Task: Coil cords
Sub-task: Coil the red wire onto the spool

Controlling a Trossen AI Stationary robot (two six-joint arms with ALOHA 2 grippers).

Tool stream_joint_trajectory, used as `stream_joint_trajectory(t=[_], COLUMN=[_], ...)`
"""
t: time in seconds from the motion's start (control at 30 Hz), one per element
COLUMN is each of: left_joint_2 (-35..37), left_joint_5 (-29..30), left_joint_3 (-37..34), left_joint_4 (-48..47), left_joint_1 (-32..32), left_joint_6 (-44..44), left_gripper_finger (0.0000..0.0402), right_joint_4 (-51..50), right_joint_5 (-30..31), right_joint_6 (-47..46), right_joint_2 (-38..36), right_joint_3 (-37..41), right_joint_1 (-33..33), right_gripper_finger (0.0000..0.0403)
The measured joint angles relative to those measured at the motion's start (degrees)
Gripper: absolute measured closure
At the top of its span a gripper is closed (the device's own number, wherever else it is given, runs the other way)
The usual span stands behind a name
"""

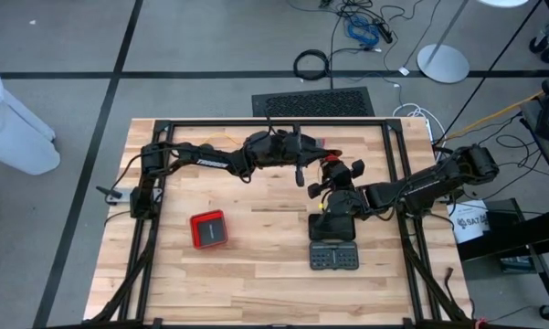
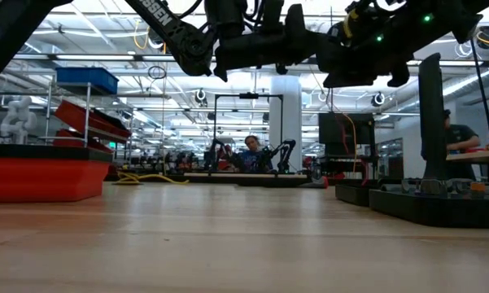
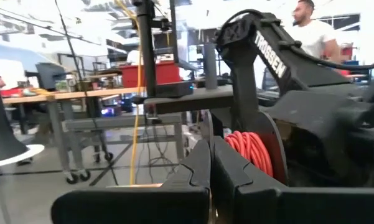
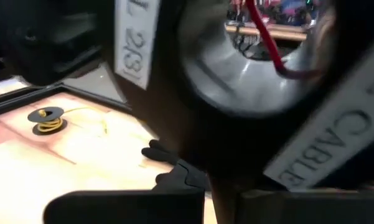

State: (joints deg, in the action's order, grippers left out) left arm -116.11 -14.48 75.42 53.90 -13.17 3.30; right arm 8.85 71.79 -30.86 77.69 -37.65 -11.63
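Observation:
A black reel wound with red cord hangs above the middle of the table, between both arms. My left gripper reaches in level from the table's left. It is shut, with its fingertips right in front of the reel's flange. My right gripper comes from the table's right and is shut on the reel, which fills its wrist view. A thin red cord crosses the reel's pale hub. A small black bundle with yellow cord lies flat on the table. My left gripper's shut fingertips stand close before the reel's flange; I cannot tell whether they touch it or the cord. My right gripper has the reel's dark lower edge between its fingers, coming about level from the table's right. The reel itself hides the place of contact. It is lifted clear of the table.
A red box lies left of centre. A black box and a black tray lie below the grippers, toward the near edge. Black rails frame the table.

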Motion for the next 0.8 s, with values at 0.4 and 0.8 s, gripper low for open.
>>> stream_joint_trajectory(t=[0.4,0.8], left_joint_2=[0.1,0.1], left_joint_5=[-3.5,-3.5], left_joint_3=[0.1,0.1], left_joint_4=[-2.0,-3.5], left_joint_1=[-0.1,-0.7], left_joint_6=[1.7,2.9], left_gripper_finger=[0.0401,0.0401], right_joint_4=[3.9,4.7], right_joint_5=[-1.7,2.6], right_joint_6=[-3.5,-2.5], right_joint_2=[2.6,2.7], right_joint_3=[0.1,0.1], right_joint_1=[-0.7,-2.6], right_gripper_finger=[0.0403,0.0403])
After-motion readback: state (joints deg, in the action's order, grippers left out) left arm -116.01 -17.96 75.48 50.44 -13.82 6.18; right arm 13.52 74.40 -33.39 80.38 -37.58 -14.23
